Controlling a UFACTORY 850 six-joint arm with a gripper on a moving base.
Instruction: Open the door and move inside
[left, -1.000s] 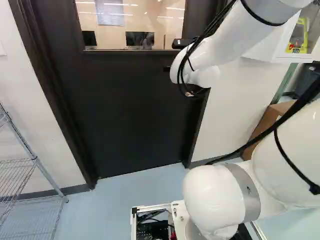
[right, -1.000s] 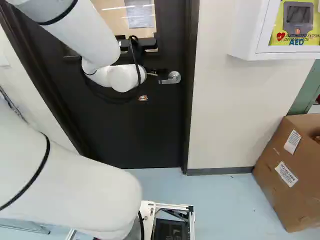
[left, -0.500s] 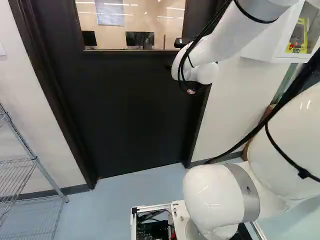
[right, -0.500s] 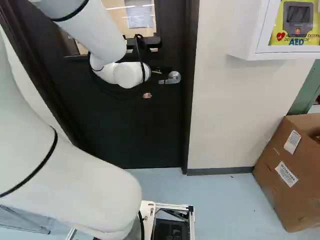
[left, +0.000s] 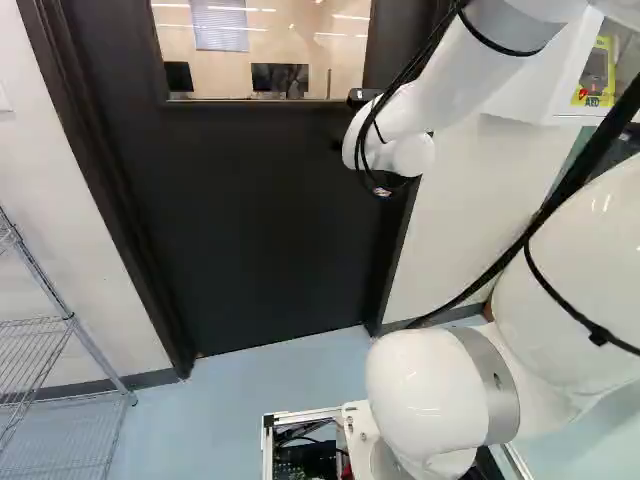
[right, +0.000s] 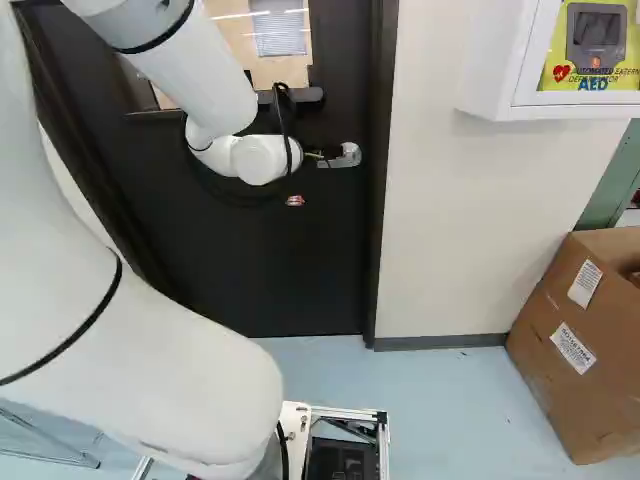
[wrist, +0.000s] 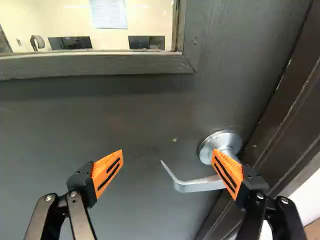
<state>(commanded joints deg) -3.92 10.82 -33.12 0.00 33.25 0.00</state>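
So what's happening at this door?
The white arm is reaching toward the silver lever handle of a dark door, which is closed in its frame. The pincer is open, fingers wide apart, with the lever's free end between them in the wrist view. One orange pad overlaps the lever's root there; whether it touches, I can't tell. Nothing is gripped, and the door is not yet open.

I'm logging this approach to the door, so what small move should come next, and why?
Probably a small sideways shift toward the door frame: the gripper stands open, and the lever handle sits off-centre, its root behind the frame-side finger.
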